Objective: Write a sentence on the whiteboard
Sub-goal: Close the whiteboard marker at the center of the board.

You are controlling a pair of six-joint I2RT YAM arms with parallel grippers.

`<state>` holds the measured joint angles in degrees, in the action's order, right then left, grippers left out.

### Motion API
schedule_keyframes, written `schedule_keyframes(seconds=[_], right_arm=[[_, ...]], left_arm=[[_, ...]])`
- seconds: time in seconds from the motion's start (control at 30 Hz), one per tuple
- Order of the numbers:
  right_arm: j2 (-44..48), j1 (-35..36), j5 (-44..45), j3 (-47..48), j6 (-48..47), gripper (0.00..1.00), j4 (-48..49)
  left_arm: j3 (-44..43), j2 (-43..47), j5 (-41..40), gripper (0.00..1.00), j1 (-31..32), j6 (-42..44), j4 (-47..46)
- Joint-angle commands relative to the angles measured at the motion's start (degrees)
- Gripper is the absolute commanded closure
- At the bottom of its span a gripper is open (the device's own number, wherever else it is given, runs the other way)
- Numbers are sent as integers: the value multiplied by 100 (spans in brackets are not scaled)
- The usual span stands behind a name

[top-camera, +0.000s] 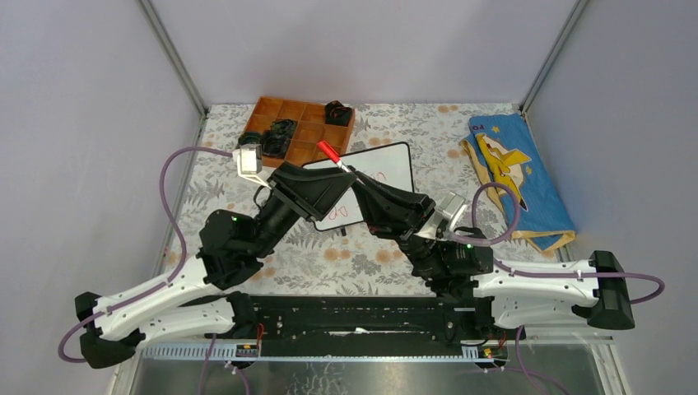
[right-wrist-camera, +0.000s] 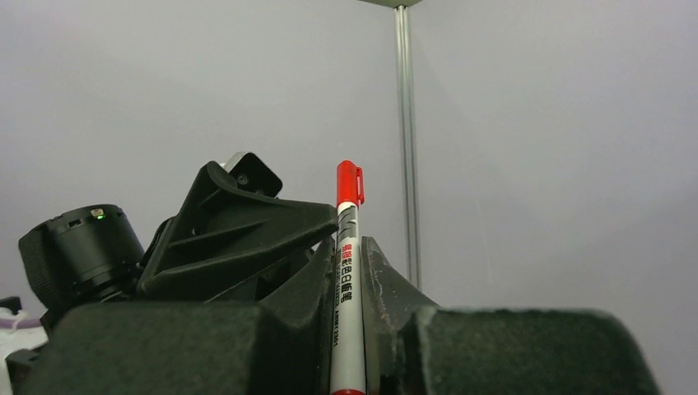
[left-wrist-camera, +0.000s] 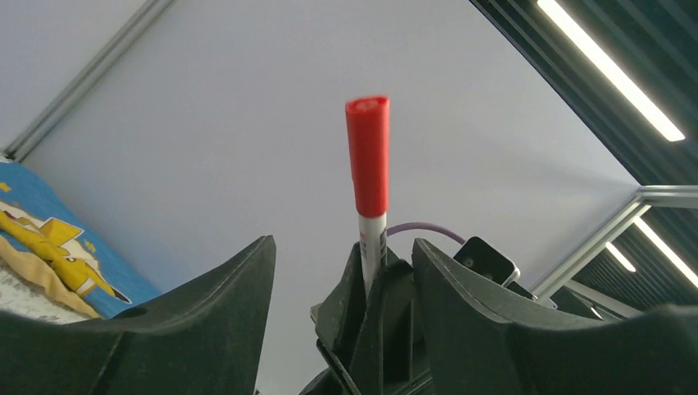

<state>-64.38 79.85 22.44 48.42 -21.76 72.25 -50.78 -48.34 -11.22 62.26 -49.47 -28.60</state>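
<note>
**A:** Where is the whiteboard (top-camera: 395, 160)?

**B:** It lies in the middle of the flowered table (top-camera: 411, 132), just in front of the orange tray (top-camera: 263, 105). Both arms reach over it and cover its left edge, middle and near right part. Only the far right part and the near left corner show well.

**A:** Can you read the red writing (top-camera: 342, 212)?

**B:** No. Some red strokes show in two places, but the arms hide much of them and the rest is too small.

**A:** And the pincers?

**B:** The right gripper (right-wrist-camera: 348, 245) is clamped on the marker (right-wrist-camera: 348, 288), which has a red cap on its upper end. From above, this end leans toward the tray. The left gripper (left-wrist-camera: 344, 241) has its fingers (left-wrist-camera: 222, 313) wide apart, one on each side of the marker, and neither touches it.

**A:** What else is around?

**B:** Small black objects (top-camera: 281, 130) sit in some compartments of the tray. A blue cloth (top-camera: 527, 189) with a yellow figure lies at the right, well apart from the board.
</note>
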Motion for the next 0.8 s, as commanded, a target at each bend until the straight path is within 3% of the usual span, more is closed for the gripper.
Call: schedule_keyframes(seconds=[0.0,0.37,0.43,0.47,0.5,0.53,0.57,0.67,0.7,0.77], right_arm=[[391,-23,-374,-134,464,100,-433],[610,-27,-178,-459,717,100,-617],[659,-20,-94,-500,810,100,-760],[711,-22,-74,-475,874,92,-996],[794,-23,-109,-416,966,76,-1405],[896,-23,-156,-330,1070,57,-1867],[988,-23,-172,-219,1244,45,-2387],[1296,-23,-207,67,1626,16,-3781],[1414,-27,-234,166,1723,11,-4232],[1566,-23,-378,496,1901,9,-5341]], left_arm=[[163,178,-468,35,-1,182,-229],[306,64,-361,72,-12,19,-521],[323,108,-424,86,-5,61,-464],[300,132,-474,93,-11,88,-363],[260,155,-530,100,-12,113,-169],[195,188,-622,100,-20,156,46],[156,226,-688,100,-21,246,220],[111,412,-898,100,-20,556,659],[77,487,-947,100,-21,717,877],[-98,581,-962,100,-26,1117,1463]])
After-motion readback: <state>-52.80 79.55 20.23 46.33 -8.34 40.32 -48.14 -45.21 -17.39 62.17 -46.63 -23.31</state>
